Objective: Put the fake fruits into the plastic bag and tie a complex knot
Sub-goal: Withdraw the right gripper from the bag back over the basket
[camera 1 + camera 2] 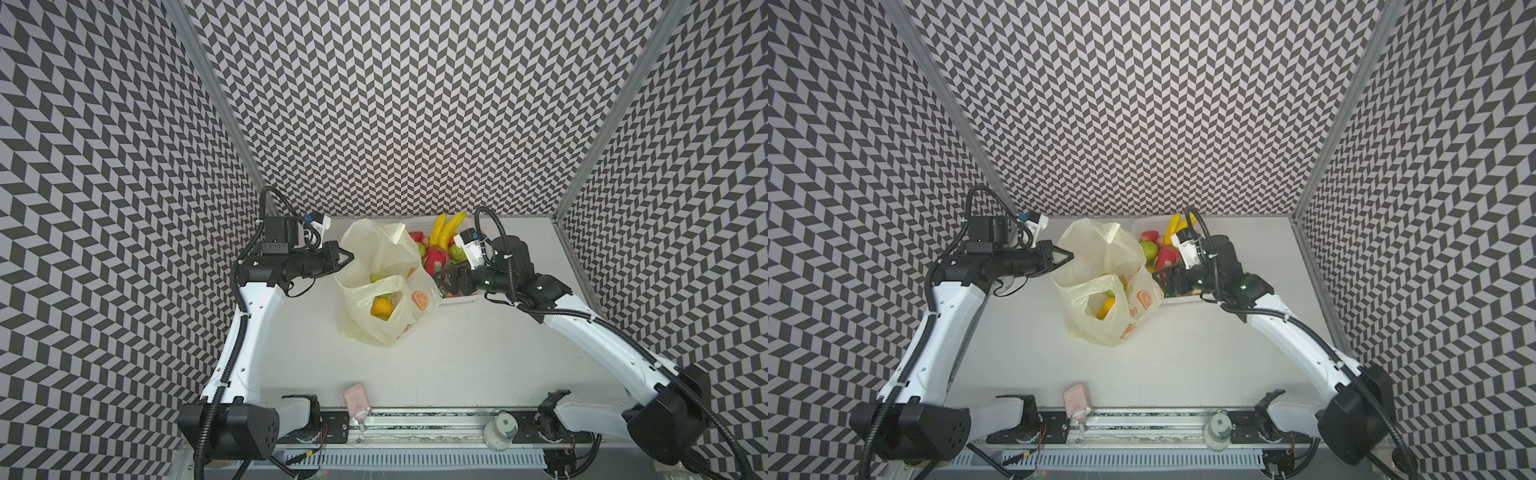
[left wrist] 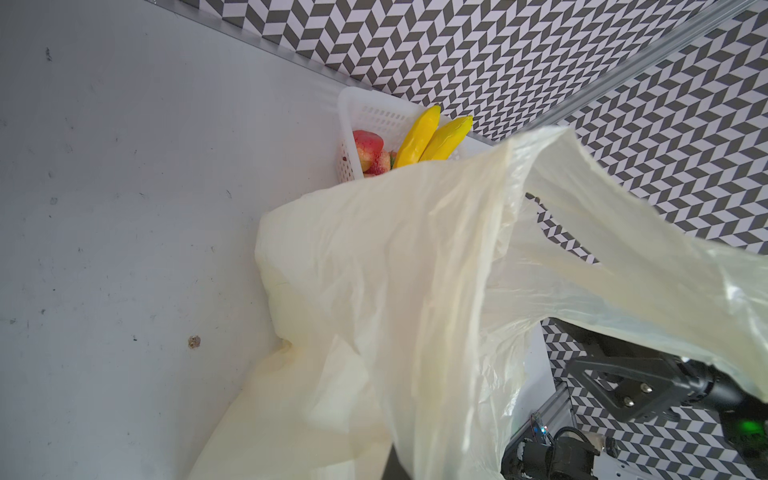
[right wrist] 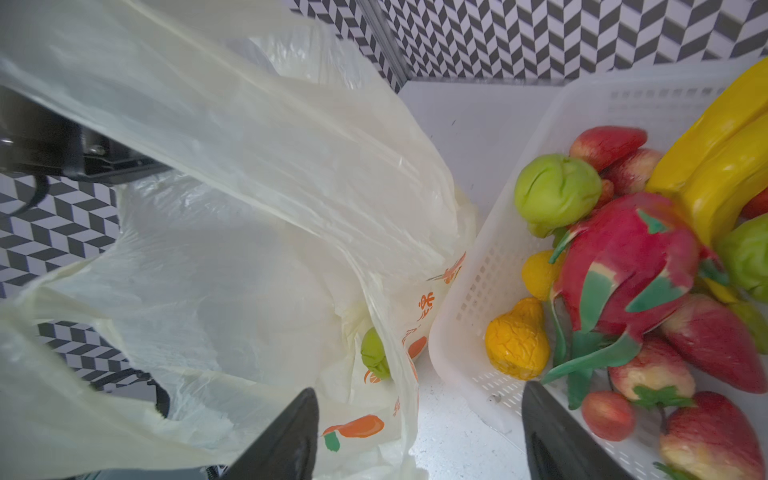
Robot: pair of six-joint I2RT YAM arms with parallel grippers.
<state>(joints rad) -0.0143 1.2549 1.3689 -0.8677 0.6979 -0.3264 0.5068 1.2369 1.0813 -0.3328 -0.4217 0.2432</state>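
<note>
Left tool (image 1: 347, 258) is clenched on the rim of the plastic bag (image 1: 382, 249), propping its mouth up. Right tool (image 3: 422, 390) hangs released and empty between bag and white basket (image 3: 469, 291). The risk, I'd say: thin film slips or sags shut, and a fruit bounces onto the tabletop (image 1: 457, 353). The bag stands mid-tabletop, translucent pale yellow with orange print, a few fake fruits (image 1: 381, 308) inside. Most sit in the basket, dragon fruit (image 3: 627, 257) on top.

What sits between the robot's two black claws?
The plastic bag, with fruit inside, fills the stretch between left gripper and right gripper; both top views show it.
</note>
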